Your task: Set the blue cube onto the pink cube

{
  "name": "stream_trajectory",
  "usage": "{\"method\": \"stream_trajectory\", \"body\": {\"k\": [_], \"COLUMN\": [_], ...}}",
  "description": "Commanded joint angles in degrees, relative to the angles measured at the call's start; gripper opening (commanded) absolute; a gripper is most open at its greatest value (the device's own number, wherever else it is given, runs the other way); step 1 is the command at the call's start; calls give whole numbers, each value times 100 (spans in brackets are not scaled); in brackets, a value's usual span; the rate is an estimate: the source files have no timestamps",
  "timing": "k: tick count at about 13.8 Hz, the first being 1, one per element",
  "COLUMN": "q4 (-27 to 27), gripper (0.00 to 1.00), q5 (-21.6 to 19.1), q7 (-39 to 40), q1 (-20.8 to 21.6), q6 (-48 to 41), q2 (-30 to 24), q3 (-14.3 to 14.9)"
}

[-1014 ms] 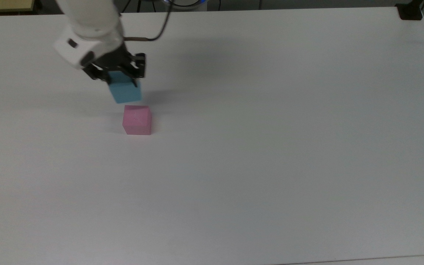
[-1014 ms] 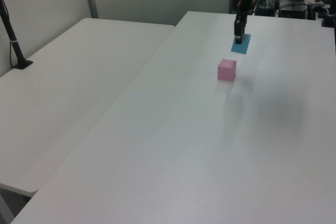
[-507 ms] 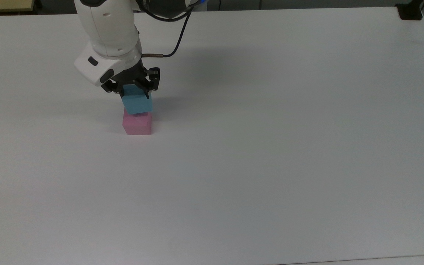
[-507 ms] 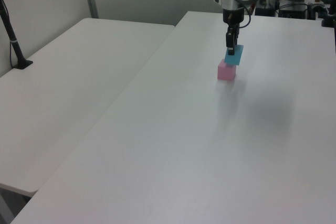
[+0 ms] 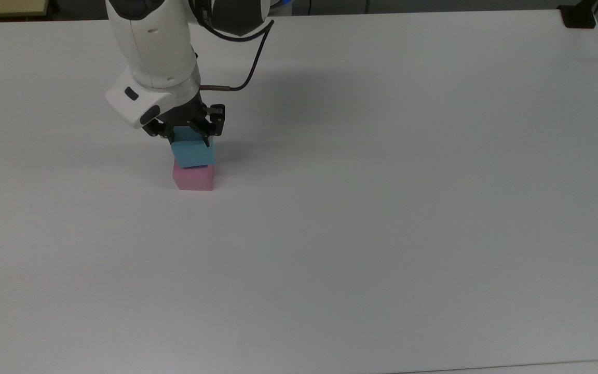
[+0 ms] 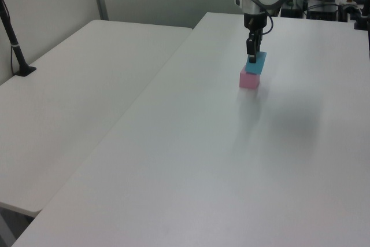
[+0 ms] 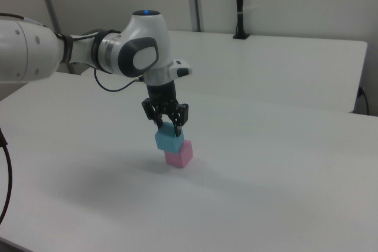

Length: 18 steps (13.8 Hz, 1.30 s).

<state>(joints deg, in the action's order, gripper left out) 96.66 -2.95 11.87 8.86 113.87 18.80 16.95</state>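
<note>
Two cubes are at the white table (image 5: 382,208): one blue cube (image 5: 192,152) held just over one pink cube (image 5: 193,177), slightly skewed. One gripper (image 5: 190,134) still clasps the blue cube's upper sides from above.
</note>
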Motion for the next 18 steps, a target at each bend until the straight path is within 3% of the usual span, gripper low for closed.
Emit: {"method": "stream_trajectory", "body": {"k": [1, 5, 6, 7, 8, 14, 18], "q4": [-252, -288, -288, -288, -288, -341, -368], "gripper": [17, 22, 45, 96, 100, 100, 100], "q5": [66, 66, 66, 66, 75, 66, 452], "q7": [-176, -334, -343, -343, -334, -588, -1335], "q1": [20, 28, 28, 28, 28, 37, 186], "q6": [135, 135, 144, 144, 144, 57, -871], "q2": [167, 238, 247, 247, 238, 80, -752], "q3": [28, 28, 28, 28, 28, 107, -41]}}
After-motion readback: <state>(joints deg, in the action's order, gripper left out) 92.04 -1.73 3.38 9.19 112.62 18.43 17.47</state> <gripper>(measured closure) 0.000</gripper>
